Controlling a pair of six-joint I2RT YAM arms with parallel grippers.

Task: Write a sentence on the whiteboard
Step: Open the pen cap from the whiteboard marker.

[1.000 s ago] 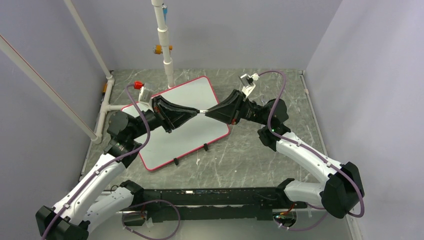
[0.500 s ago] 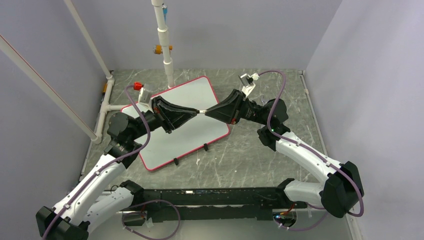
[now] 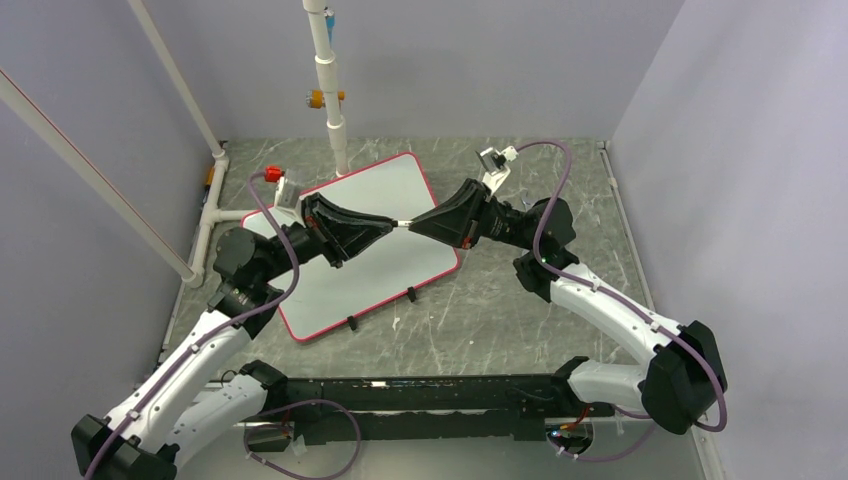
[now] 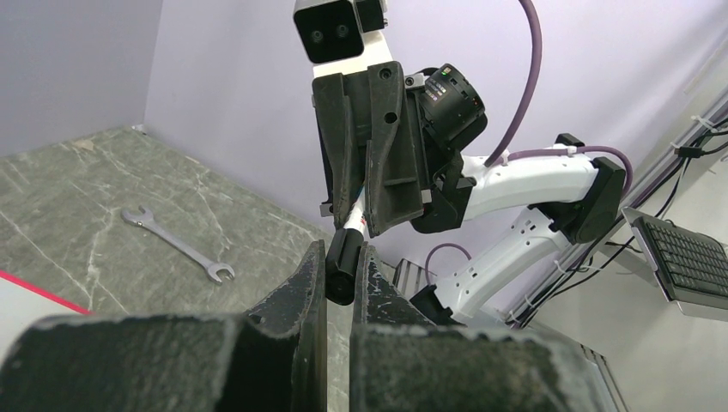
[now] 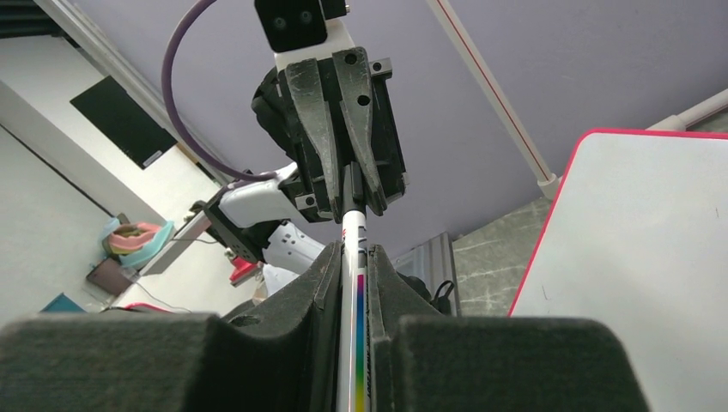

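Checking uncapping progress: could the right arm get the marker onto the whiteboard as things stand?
Probably not yet: the right gripper holds the marker, but the left gripper clamps its black cap. Otherwise the whiteboard lies unobstructed right below.

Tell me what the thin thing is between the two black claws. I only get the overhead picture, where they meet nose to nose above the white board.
Observer: The right wrist camera shows a white pen with a rainbow stripe, clamped in the right gripper.
Operator: And the other claw?
Observer: The left wrist camera shows the left gripper shut on the pen's black end, seemingly its cap.
Operator: Anything else I miss?
Observer: A metal wrench lies on the grey table, seen only from the left wrist.
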